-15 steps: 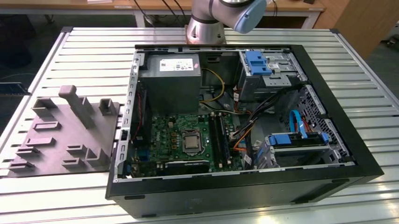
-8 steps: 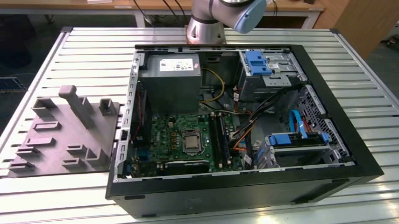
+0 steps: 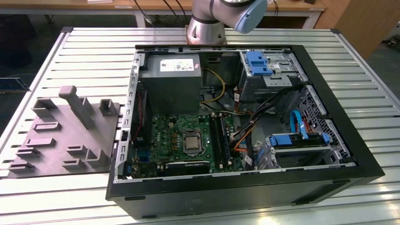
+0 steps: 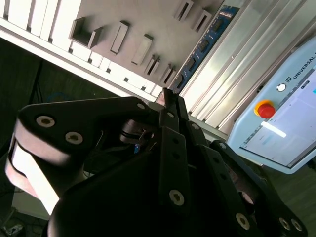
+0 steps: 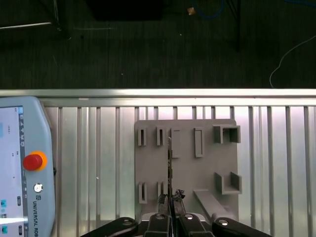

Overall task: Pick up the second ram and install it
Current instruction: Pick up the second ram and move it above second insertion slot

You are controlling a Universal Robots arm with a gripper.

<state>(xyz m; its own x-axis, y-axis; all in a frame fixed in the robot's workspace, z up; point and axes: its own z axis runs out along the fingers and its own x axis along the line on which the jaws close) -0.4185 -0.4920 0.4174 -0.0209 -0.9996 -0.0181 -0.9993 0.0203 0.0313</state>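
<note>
Lower centre of the first wrist view, hand clamped on the second ram above the fixture tray; likely best carried level, untwisted, for clean seating.

Print check. Exterior view: white label on the grey PSU, lettering too small to make out. First wrist view: pendant lying on the desk, line of lettering along its edge, lit screen w/ small print, unreadable.
</note>
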